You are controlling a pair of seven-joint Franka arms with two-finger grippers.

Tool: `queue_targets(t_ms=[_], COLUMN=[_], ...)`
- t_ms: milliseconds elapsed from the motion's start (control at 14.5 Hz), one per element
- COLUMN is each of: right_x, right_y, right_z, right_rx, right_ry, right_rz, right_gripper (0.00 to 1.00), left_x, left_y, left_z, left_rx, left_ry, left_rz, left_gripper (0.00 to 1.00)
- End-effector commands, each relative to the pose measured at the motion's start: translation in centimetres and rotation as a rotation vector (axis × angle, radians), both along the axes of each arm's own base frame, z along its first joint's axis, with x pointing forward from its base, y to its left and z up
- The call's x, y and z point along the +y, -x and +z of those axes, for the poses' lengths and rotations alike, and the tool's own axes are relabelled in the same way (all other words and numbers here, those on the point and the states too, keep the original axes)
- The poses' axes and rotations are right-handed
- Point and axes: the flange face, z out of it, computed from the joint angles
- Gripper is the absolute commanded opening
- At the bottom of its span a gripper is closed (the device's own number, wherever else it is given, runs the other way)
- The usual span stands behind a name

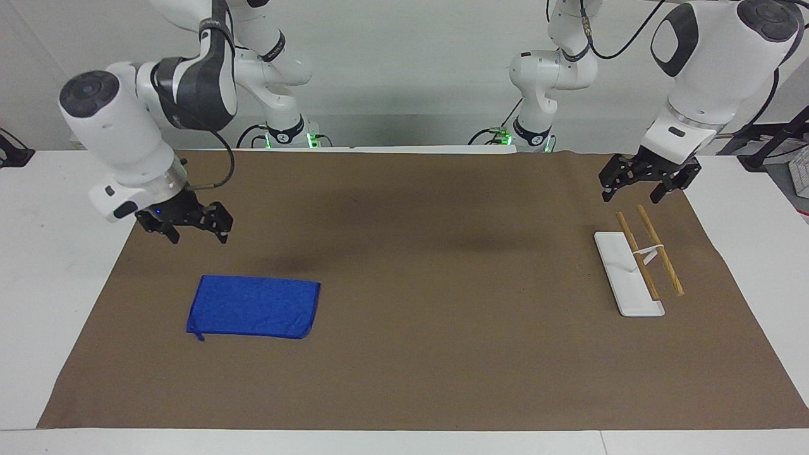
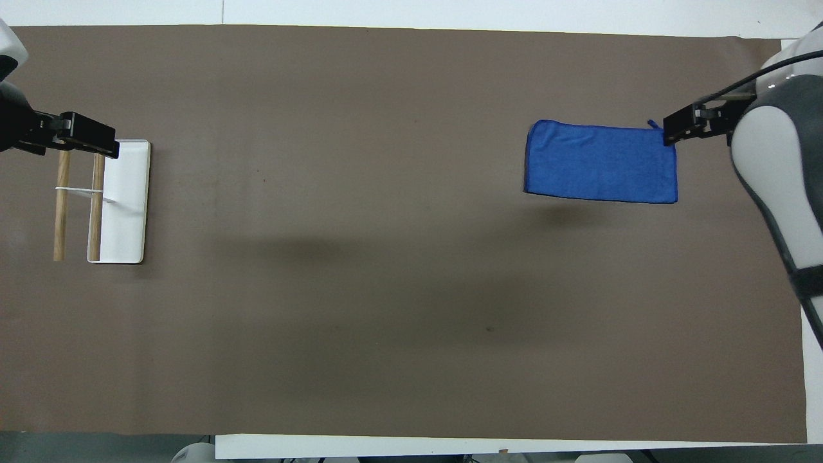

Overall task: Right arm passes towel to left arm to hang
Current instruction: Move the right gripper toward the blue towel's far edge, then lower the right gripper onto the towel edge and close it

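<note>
While both arms hang up in the air, the left claw (image 1: 651, 183) waits with its fingers spread apart and nothing in them, over the brown mat (image 1: 430, 366) by the end of the wooden rack (image 1: 648, 256) farthest from the robots. That rack has two wooden bars on a white base and stands toward the left arm's end of the counter (image 1: 44, 253). Over the mat near the blue towel (image 1: 253, 308), the right claw (image 1: 193, 230) is spread wide too, holding nothing. Farther out, the towel lies flat on the mat toward the right arm's end, not touched by any claw.
</note>
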Motion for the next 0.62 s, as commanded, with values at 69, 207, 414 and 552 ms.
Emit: queue_targets(t_ms=[69,207,414,552], right_x=[0.6,1.1,1.1,1.7], right_y=[-2.1,-1.7,-1.3,-1.5], right_z=[-7.3,-10.7,-15.3,-16.3], right_rx=[0.015,0.008,-0.012,-0.01], right_ry=[-0.024,-0.025,-0.024,-0.023], right_rz=[-0.029,-0.025,-0.02,-0.007], right_gripper=[1.0,1.0,0.99,0.96], left_x=[0.2,0.2,0.3,0.2], left_y=[0.2,0.2,0.2,0.2], left_z=[0.2,0.2,0.2,0.2], left_rx=[-0.012,-0.012,-0.012,-0.012], left_ry=[-0.005,-0.005,-0.006,-0.005], left_rz=[-0.004,-0.004,-0.004,-0.006], left_gripper=[1.0,1.0,1.0,1.0])
